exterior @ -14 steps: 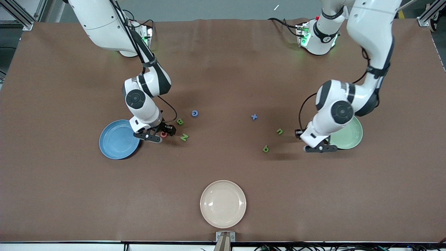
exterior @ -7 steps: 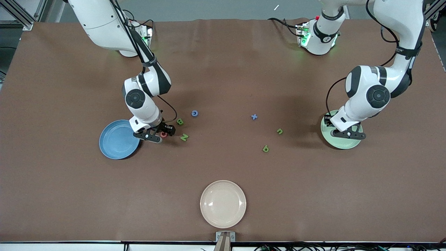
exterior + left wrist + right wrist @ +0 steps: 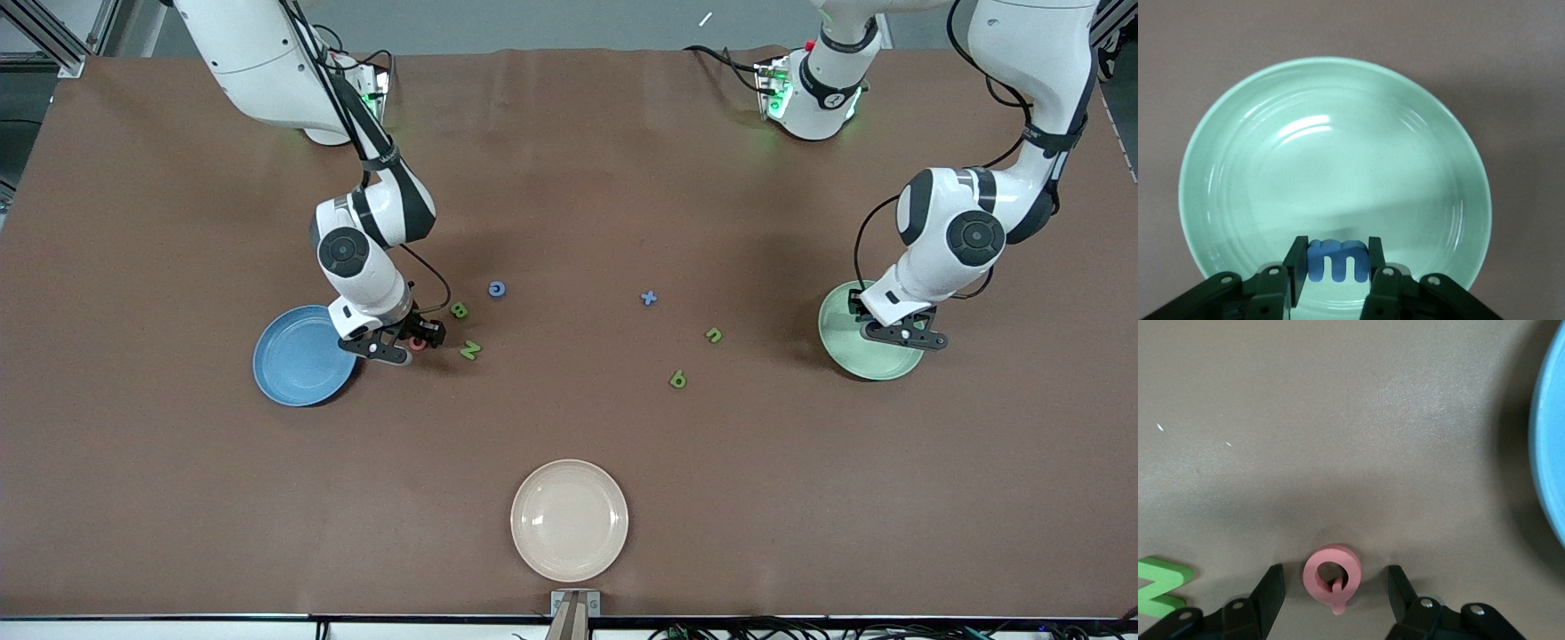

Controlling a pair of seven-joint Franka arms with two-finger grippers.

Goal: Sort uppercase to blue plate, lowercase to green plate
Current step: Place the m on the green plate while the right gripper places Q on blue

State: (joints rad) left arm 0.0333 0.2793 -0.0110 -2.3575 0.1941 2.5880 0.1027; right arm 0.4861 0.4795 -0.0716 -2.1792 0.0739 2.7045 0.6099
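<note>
— So where does each gripper stand?

— Over the green plate (image 3: pixel 1218 160), the left gripper (image 3: pixel 1338 263) is clenched on the blue m (image 3: pixel 1337 259), pinching it by its flat outer sides. Down at the table beside the blue plate (image 3: pixel 298 360), the right gripper (image 3: pixel 1335 587) straddles the pink ring letter (image 3: pixel 1332 573), its fingers (image 3: pixel 1268 590) spread on either side and touching nothing.

— How will these letters handle?

— I judge them light, soft foam: easy to lift, springy, hard to break, but thin, so the ring wants a low pinch across its outer rim.

— And the rest?

— Green B (image 3: pixel 459 310), green N (image 3: pixel 470 350) and blue C (image 3: pixel 497 288) lie near the right gripper; blue x (image 3: pixel 649 299), green u (image 3: pixel 713 335) and green q (image 3: pixel 677 380) lie mid-table. A cream plate (image 3: pixel 569 520) sits nearest the front camera.

— Any writing?

— No brand or label is legible, only the letter shapes themselves.
</note>
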